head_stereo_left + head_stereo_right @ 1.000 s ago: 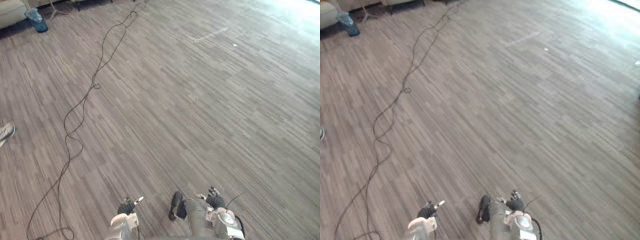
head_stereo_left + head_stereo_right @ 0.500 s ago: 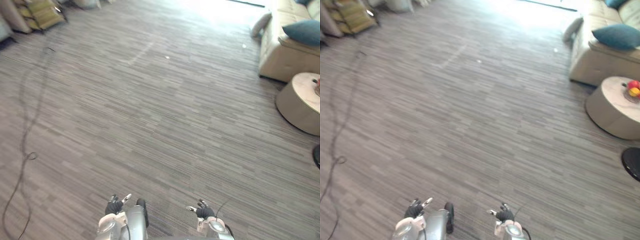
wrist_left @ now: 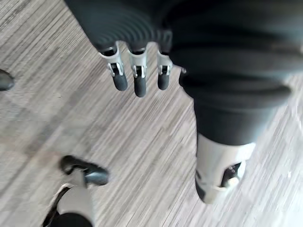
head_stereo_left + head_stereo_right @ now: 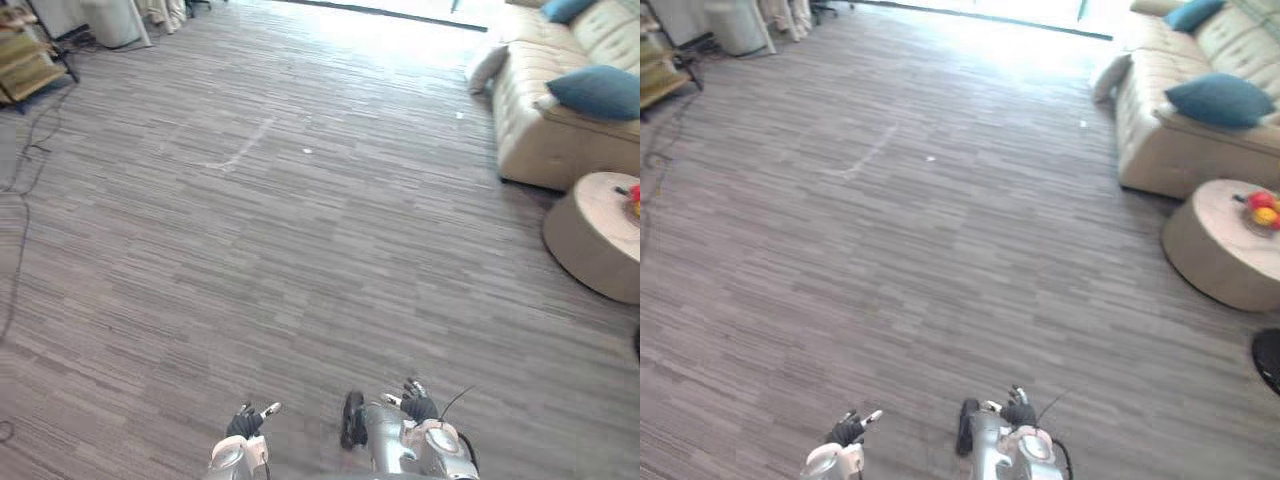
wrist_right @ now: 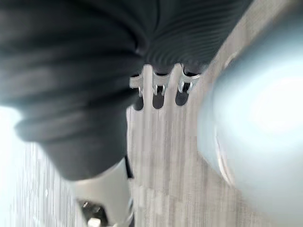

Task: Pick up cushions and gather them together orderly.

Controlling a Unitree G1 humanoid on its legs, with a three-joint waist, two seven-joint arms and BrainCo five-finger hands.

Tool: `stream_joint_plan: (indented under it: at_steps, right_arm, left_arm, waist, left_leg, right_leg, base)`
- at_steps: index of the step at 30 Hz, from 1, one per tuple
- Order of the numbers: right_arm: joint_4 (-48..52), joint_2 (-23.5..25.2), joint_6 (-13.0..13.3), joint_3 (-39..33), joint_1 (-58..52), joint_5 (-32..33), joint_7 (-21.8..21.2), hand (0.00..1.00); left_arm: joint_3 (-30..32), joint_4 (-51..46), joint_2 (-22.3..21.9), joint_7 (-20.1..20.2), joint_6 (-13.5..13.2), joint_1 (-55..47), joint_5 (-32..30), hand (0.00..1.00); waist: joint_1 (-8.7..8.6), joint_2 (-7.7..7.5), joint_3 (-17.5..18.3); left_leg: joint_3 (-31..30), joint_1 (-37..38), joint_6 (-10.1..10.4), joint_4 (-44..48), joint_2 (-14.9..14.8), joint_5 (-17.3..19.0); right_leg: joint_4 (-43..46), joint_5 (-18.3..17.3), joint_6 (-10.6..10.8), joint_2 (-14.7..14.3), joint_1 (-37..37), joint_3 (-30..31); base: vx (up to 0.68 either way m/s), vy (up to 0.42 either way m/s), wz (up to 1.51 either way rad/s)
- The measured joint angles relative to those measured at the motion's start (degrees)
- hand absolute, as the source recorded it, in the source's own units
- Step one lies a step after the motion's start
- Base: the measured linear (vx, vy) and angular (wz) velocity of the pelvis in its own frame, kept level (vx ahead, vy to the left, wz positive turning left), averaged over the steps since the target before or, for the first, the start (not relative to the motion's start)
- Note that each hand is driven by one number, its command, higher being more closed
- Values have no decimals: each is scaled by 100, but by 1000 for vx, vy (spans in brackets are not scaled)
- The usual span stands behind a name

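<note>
The left hand (image 4: 247, 424) hung low, its fingers (image 3: 137, 81) loose and straight, holding nothing. The right hand (image 4: 419, 405) was the same. Well away on the right, a blue cushion (image 4: 600, 90) lay on the sofa (image 4: 535, 150), near a round table (image 4: 595, 240).

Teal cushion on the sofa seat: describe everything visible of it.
The teal cushion is a plump, soft-looking fabric pillow, plain dark blue-green, with pointed corners. It lies on the seat of the beige sofa, near the seat's front edge, not far from the round low table. Nothing rests on it. A second teal cushion lies farther along the sofa.
</note>
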State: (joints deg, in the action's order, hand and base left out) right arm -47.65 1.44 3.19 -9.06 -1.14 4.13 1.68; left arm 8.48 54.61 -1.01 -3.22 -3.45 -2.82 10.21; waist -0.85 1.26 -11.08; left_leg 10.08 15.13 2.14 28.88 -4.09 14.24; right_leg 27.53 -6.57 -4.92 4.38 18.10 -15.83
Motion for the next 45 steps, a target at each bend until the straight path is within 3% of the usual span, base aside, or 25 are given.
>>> stream_joint_plan:
  at_steps: [2, 4, 6, 8, 10, 11, 12, 13, 15, 18, 21, 25, 27, 28, 29, 32, 33, 34, 35, 38, 40, 42, 43, 44, 45]
  right_arm:
    - [74, -80, -52, 137, 9, 5, 17, 0]
    - [44, 39, -127, 165, 60, 33, 69, 0]
    - [-152, 150, -163, 258, 51, 41, 71, 0]
    - [-191, 183, -157, 239, 100, 41, 87, 0]
    - [-364, 87, -149, 230, 167, 37, 107, 0]
    - [-429, 71, -150, 245, 176, 35, 109, 0]
    - [-621, 55, -158, 255, 213, 34, 112, 0]
    - [-697, 125, -157, 247, 202, 31, 103, 0]
    - [-690, 127, -156, 243, 167, 28, 101, 0]
    - [-572, 74, -142, 254, 66, 6, 91, 0]
    - [-122, 68, -92, 262, -112, -188, 67, 0]
    - [-20, 77, -22, 229, -32, -190, 46, 0]
    - [-28, 77, -4, 107, -1, -187, 49, 0]
    - [-50, 54, -1, 69, 22, -193, 44, 0]
    - [-62, 34, 0, 79, 31, -193, 40, 0]
    - [47, -67, -43, 69, 55, -189, 31, 0]
    - [114, -121, -58, 132, 39, -185, 29, 0]
    - [139, -156, -95, 196, 54, -174, 36, 0]
    - [128, -140, -118, 220, 57, -172, 50, 0]
    - [-84, 95, -177, 286, 55, -148, 60, 0]
    - [-77, 205, -175, 306, 33, -148, 67, 0]
    - [-89, 185, -176, 306, 34, -152, 74, 0]
    - [-121, 181, -175, 316, 42, -154, 80, 0]
    - [-270, 184, -174, 391, 57, -172, 76, 0]
    - [-333, 206, -177, 435, 72, -175, 73, 0]
  left_arm:
    - [179, -97, -95, -6, 0, -90, 6, 0]
    - [187, -264, -70, -3, -4, -90, 8, 0]
    - [189, -494, 25, -4, -28, -163, 14, 0]
    - [264, -587, 37, -8, -85, -179, 12, 0]
    - [283, -598, 23, -22, -124, -208, 17, 0]
    - [279, -587, 46, -26, -127, -220, 18, 0]
    - [258, -516, 142, -35, -123, -250, 17, 0]
    - [199, -397, 344, -47, -106, -231, 18, 0]
    - [188, -373, 381, -49, -104, -230, 19, 0]
    - [-34, -270, 421, -56, -70, -235, 17, 0]
    - [-144, -204, 322, -63, 1, -188, 20, 0]
    - [-173, -77, 221, -41, 9, 2, 6, 0]
    - [-229, -31, 185, -29, 9, 42, 4, 0]
    - [-277, 20, 187, -17, 6, 21, -15, 0]
    - [-276, 41, 184, -16, 7, 0, -25, 0]
    - [-121, 32, -13, 6, 11, 43, -121, 0]
    - [49, -10, -83, -3, 16, 75, -122, 0]
    - [161, -39, -156, 1, 15, 53, -114, 0]
    - [187, -98, -177, -1, 13, 53, -115, 0]
    - [172, -442, -35, -5, -8, -3, -114, 0]
    - [245, -660, -68, -11, -27, -67, -111, 0]
    - [396, -680, -143, -17, -70, -70, -109, 0]
    - [404, -686, -134, -26, -95, -97, -107, 0]
    - [391, -681, -76, -41, -108, -162, -100, 0]
    - [396, -681, 26, -45, -111, -197, -99, 0]
  waist:
    - [65, 285, -71]
    - [151, 329, -178]
    - [226, 47, -145]
    - [344, 29, -130]
    - [455, 61, -97]
    - [491, 52, -89]
    - [551, -46, 6]
    - [443, -300, 113]
    - [441, -373, 147]
    - [404, -337, 68]
    - [275, -157, -10]
    - [92, -233, -58]
    - [4, -284, -67]
    - [-13, -313, -56]
    - [-13, -309, -42]
    - [-44, 55, -17]
    - [-23, 214, -97]
    - [33, 315, -167]
    - [77, 361, -192]
    - [163, 78, -236]
    - [319, 10, -187]
    - [424, 61, -157]
    - [443, 60, -134]
    - [476, -59, -5]
    - [475, -187, 107]
  left_leg:
    - [-75, -1033, 611, 2332, -543, -878]
    - [55, -1726, 371, 3451, -807, -450]
    - [420, -2580, 144, 2738, -782, 39]
    - [507, -2971, 74, 1689, -674, 97]
    - [106, -3266, 351, -999, -354, -602]
    - [2, -3331, 410, -1110, -322, -984]
    - [-26, -3302, 64, -1023, -178, -1467]
    - [148, -3327, -265, -801, -13, -1195]
    - [218, -3253, -406, -659, 75, -994]
    - [377, -2153, -493, -933, 304, -283]
    - [430, -954, -554, -1507, 366, -9]
    - [367, -26, -452, -2075, 346, 267]
    - [327, 381, -346, -2371, 371, 471]
    - [138, 735, -316, -2470, 400, 620]
    - [70, 787, -324, -2414, 363, 617]
    - [-203, -26, 27, -31, -111, 387]
    - [-355, -714, 441, 1569, -404, -447]
    - [-318, -1194, 523, 2646, -696, -952]
    - [-216, -1444, 415, 3133, -841, -761]
    - [304, -2431, 205, 2906, -870, -27]
    - [581, -2869, 135, 1235, -739, 57]
    - [374, -3103, 267, -425, -570, -254]
    - [191, -3158, 317, -1045, -481, -724]
    - [188, -3100, 172, -1028, -305, -1348]
    - [261, -3127, -83, -917, -162, -1261]
  right_leg:
    - [-279, -283, -108, -378, -495, 165]
    - [-567, -546, -191, -619, -1202, 428]
    - [-1268, -662, -139, -592, -2129, 858]
    - [-1560, -724, -37, -535, -2460, 1117]
    - [-2088, -860, 238, -420, -3044, 1503]
    - [-2197, -903, 294, -383, -3174, 1584]
    - [-2320, -939, 392, -253, -3372, 1793]
    - [-1953, -794, 627, 57, -3218, 1791]
    - [-1355, -717, 762, 143, -3019, 1852]
    - [2309, 323, 1333, 381, -1618, 1778]
    - [3572, -320, 957, 465, -566, 1094]
    - [1789, -580, 754, 459, 340, 14]
    - [-98, -86, 779, 387, 397, -284]
    - [-656, 520, 457, 267, 386, -101]
    - [-550, 690, 307, 218, 383, -34]
    - [75, 46, -28, 41, 183, -213]
    - [-36, -168, -68, -114, -174, -211]
    - [-230, -311, -119, -343, -557, -163]
    - [-345, -398, -172, -456, -799, -117]
    - [-1069, -548, -79, -474, -1942, 134]
    - [-1500, -633, 92, -439, -2436, 478]
    - [-1820, -765, 279, -407, -2851, 780]
    - [-1995, -886, 414, -370, -3084, 919]
    - [-2066, -1026, 566, -199, -3261, 1150]
    - [-2058, -1063, 608, -36, -3287, 1240]
  base:
    - [725, -79, -61]
    - [792, 9, -81]
    - [676, 24, -82]
    - [493, 81, -85]
    - [595, 201, -84]
    - [706, 307, -85]
    - [931, 405, -53]
    - [939, 414, -43]
    - [720, 314, -11]
    - [539, 232, -24]
    - [567, 174, -13]
    - [507, 17, 15]
    - [711, -118, 41]
    - [803, -172, 35]
    - [849, -219, 22]
    - [688, -219, 15]
    - [525, -138, -7]
    - [525, -102, -24]
    - [667, -39, -46]
    - [665, -41, -49]
    - [659, 26, -78]
    - [501, 128, -78]
    - [805, 321, -87]
    - [827, 332, -77]
    - [721, 283, -58]
